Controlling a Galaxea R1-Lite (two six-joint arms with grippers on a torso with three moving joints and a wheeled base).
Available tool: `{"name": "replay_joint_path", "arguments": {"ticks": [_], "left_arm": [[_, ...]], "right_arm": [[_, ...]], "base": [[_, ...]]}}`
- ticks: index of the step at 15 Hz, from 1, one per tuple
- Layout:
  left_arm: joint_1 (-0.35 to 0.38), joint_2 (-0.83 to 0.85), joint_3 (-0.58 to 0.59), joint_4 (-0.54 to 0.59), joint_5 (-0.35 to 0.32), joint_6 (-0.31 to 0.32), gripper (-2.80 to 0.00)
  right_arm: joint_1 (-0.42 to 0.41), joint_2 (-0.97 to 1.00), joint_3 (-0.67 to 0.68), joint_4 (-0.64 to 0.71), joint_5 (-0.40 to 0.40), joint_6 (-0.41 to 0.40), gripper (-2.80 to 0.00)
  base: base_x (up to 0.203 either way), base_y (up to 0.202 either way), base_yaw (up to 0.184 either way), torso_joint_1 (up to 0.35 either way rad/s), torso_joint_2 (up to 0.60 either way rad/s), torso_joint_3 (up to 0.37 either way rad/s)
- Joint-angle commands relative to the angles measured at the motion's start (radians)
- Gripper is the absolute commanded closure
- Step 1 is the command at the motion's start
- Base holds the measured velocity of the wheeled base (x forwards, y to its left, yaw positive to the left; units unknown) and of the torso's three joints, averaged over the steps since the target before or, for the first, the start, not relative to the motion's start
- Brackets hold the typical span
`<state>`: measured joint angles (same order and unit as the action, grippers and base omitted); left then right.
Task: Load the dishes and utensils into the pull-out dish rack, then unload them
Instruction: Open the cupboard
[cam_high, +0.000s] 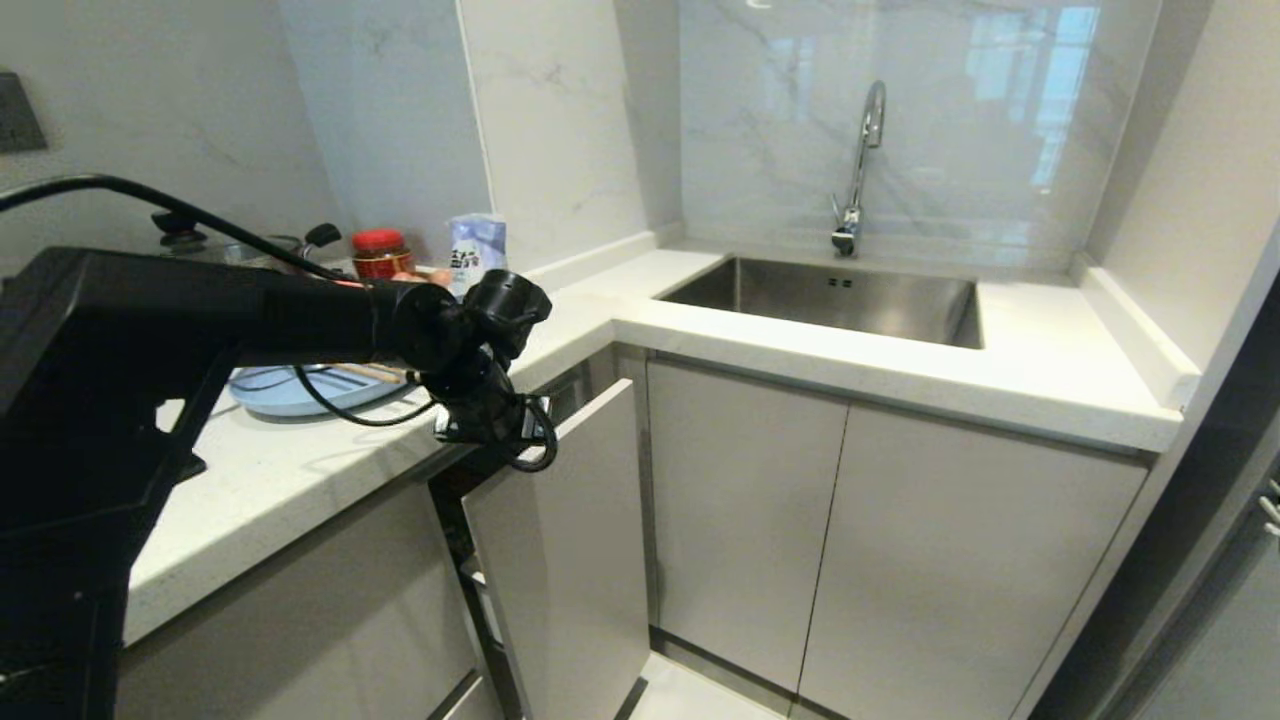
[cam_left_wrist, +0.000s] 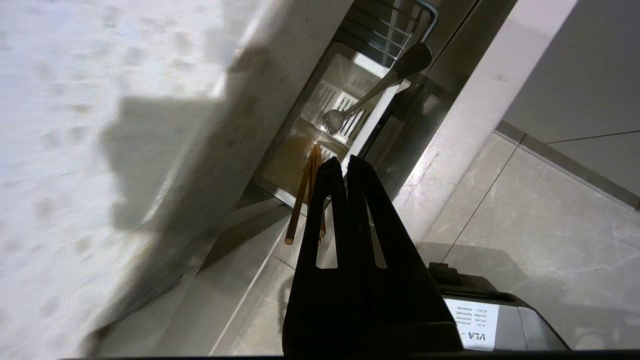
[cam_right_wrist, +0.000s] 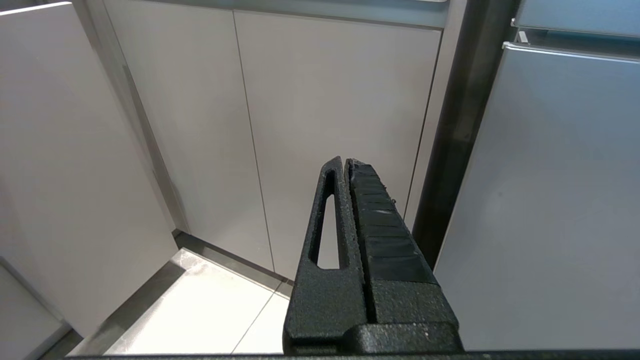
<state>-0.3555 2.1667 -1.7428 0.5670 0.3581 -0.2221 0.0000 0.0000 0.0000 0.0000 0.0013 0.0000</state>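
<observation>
My left gripper (cam_left_wrist: 340, 160) is shut and points down into the gap behind the pale grey front (cam_high: 570, 540) of the pull-out dish rack (cam_left_wrist: 390, 25). Nothing shows between its jaws. A pair of light-wood chopsticks (cam_left_wrist: 300, 205) leans just beside and behind one finger, tips down in the white caddy (cam_left_wrist: 320, 95). A long-handled silver spoon (cam_left_wrist: 372, 92) lies slanted in that caddy. The light-blue plate (cam_high: 280, 395) sits on the counter behind my left arm, with thin wooden sticks on it. My right gripper (cam_right_wrist: 345, 161) is shut and empty, parked low facing the cabinet doors.
The steel sink (cam_high: 840, 300) and faucet (cam_high: 860, 170) are at the back right. A red-lidded jar (cam_high: 380, 255), a packet (cam_high: 477, 250) and a lidded pot (cam_high: 190, 240) stand at the back of the counter. My base (cam_left_wrist: 480, 325) is below the gripper.
</observation>
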Motion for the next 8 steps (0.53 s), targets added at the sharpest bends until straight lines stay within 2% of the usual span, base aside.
{"name": "replay_joint_path", "arguments": {"ticks": [1, 3, 8], "left_arm": [[0.0, 0.034, -0.004, 0.004, 0.002, -0.002, 0.0], [-0.008, 0.039, -0.004, 0.008, -0.018, -0.002, 0.0], [-0.041, 0.026, -0.005, 0.044, -0.15, -0.008, 0.0]], "right_arm": [[0.0, 0.0, 0.0, 0.0, 0.0, 0.0, 0.0], [0.0, 0.0, 0.0, 0.0, 0.0, 0.0, 0.0], [0.0, 0.0, 0.0, 0.0, 0.0, 0.0, 0.0]], "base": [[0.0, 0.0, 0.0, 0.0, 0.0, 0.0], [0.0, 0.0, 0.0, 0.0, 0.0, 0.0], [0.0, 0.0, 0.0, 0.0, 0.0, 0.0]]}}
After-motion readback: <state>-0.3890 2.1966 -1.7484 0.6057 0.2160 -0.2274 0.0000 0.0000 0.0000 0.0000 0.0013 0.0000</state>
